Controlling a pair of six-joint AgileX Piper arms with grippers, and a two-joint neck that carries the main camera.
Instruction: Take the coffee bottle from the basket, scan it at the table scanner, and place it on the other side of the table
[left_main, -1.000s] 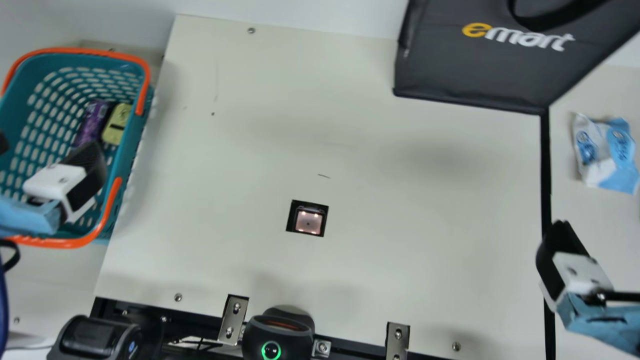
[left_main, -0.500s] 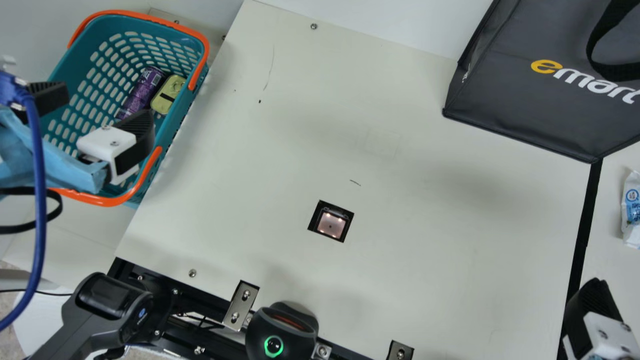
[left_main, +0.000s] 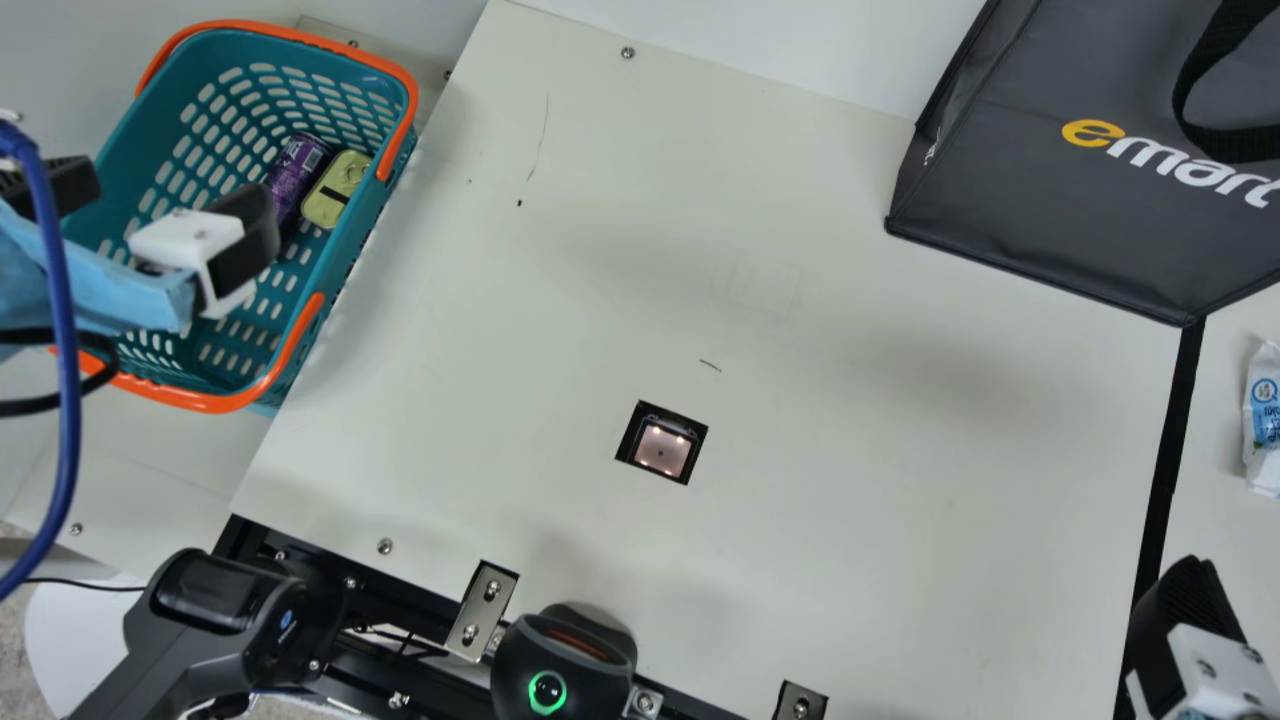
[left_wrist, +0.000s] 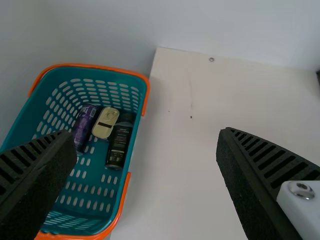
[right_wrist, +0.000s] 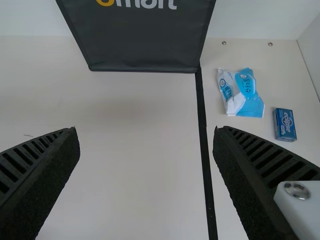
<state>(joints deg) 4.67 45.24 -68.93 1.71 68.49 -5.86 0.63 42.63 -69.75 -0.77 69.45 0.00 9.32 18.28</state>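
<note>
My left gripper (left_main: 155, 208), over the basket (left_main: 155, 125) at ten o'clock: spread wide, holding nothing. Coffee bottle (left_wrist: 118, 145): in that basket, beside a yellow tin (left_main: 335, 192). My right gripper (left_main: 1185, 615), four o'clock: wide apart, empty.

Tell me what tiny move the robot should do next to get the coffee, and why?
I'd ease the left black ribbed claw down toward the dark cylindrical coffee bottle. The claw is open and holds nothing, and the bottle is still in the teal plastic basket, close beside the pale yellow tin.
</note>
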